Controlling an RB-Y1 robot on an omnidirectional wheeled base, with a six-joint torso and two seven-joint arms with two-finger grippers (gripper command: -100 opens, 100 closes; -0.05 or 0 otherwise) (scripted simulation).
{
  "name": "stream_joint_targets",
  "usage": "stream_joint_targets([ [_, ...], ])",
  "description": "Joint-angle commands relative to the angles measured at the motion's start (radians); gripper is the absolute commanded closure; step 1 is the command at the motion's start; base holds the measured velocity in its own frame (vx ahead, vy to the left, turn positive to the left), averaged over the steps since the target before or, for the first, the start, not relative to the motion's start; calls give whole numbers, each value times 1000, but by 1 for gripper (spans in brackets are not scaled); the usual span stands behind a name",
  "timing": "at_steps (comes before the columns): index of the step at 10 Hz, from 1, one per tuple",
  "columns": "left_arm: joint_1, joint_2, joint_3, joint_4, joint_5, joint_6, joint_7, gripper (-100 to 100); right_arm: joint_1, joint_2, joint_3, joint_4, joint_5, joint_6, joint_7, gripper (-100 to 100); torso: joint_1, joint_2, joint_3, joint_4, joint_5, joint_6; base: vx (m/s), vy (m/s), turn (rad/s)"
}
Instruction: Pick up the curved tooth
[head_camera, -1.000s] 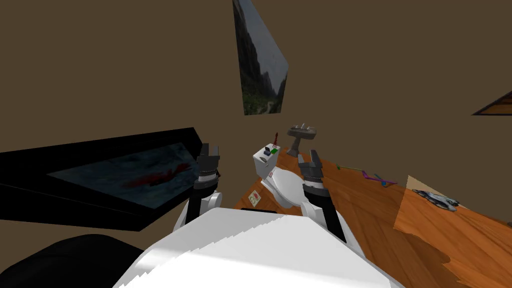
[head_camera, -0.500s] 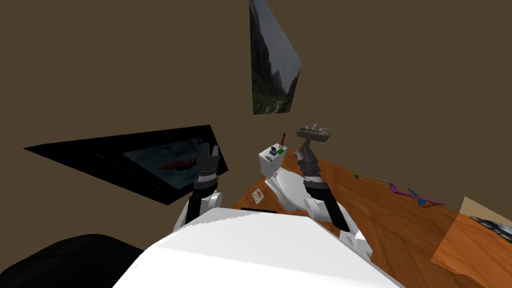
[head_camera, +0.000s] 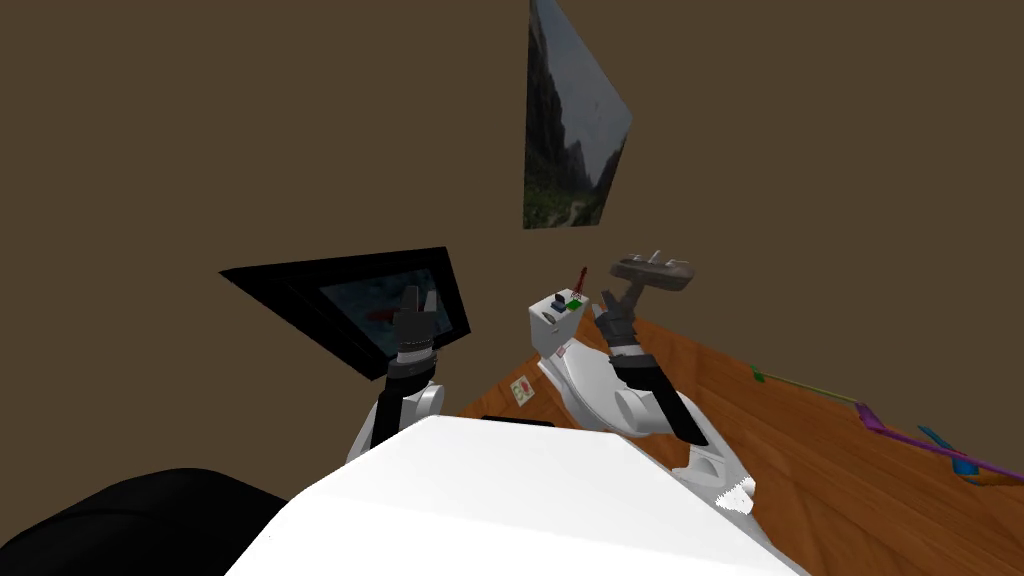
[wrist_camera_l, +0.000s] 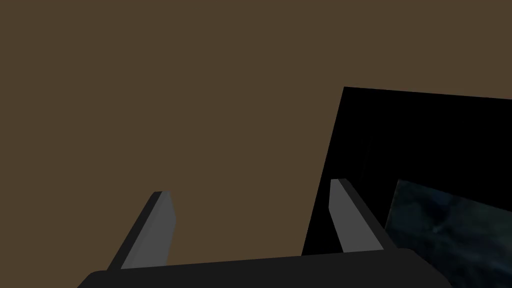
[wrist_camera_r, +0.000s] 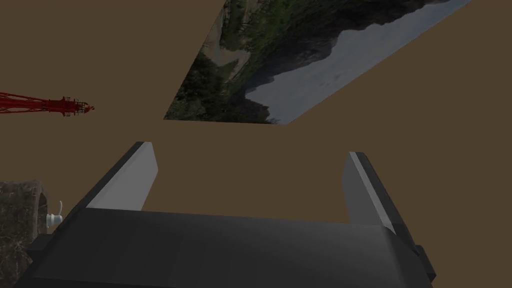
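The white curved piece (wrist_camera_r: 54, 218), a sink tap, not the tooth, lies just outside the right gripper's (wrist_camera_r: 250, 150) open jaws; left gripper (wrist_camera_l: 248, 188), also open, farther.

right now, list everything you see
landscape picture: one, green-grey, brown wall
black-framed dark picture: one, wall at left
wood-grain surface: one, orange-brown, ahead right
white boxy object: one, on the wood
thin tower: one, red, behind white object
rough pedestal piece: one, grey, beside tower
small curved piece: one, white, beside grey piece
thin sticks: few, purple-blue, far right
left claw: one, grey, open, before black frame
right claw: one, grey, open, near grey piece
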Motion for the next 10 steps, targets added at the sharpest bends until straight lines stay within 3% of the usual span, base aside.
stream_joint_targets([
  [1,0,0,0,0,0,0,0,0,-35,-50,-6,19,-42,50,50,-100,0,0,0,0,0,0,-60,20,381],
  [2,0,0,0,0,0,0,0,0,-35,-73,-6,19,-42,63,55,-100,0,1,0,0,0,-1,-41,9,192],
  [3,0,0,0,0,0,0,0,0,-56,-104,-10,30,-72,104,93,-100,0,0,0,0,0,1,-32,19,319],
  [4,0,0,0,0,0,0,0,0,-56,-120,-10,30,-72,106,93,-100,0,-1,0,0,0,0,-22,11,119],
  [5,0,0,0,0,0,0,0,0,-75,-156,-13,42,-104,151,133,-100,0,-1,-1,0,0,1,-29,24,228],
  [6,0,0,0,0,0,0,0,0,-75,-169,-13,42,-104,151,133,-100,0,-1,-1,0,0,0,-23,14,129],
  [7,0,0,0,0,0,0,0,0,-94,-209,-16,56,-137,198,174,-100,0,-1,-1,0,0,1,-24,23,303],
  [8,0,0,0,0,0,0,0,0,-94,-218,-16,56,-137,198,174,-100,0,-1,-1,0,0,0,-21,15,151],
  [9,0,0,0,0,0,0,0,0,-112,-255,-19,70,-171,239,217,-100,0,-1,-1,0,0,1,-27,27,259],
  [10,0,0,0,0,0,0,0,0,-112,-267,-19,70,-171,246,217,-100,0,-1,-1,0,0,0,-21,17,145],
])
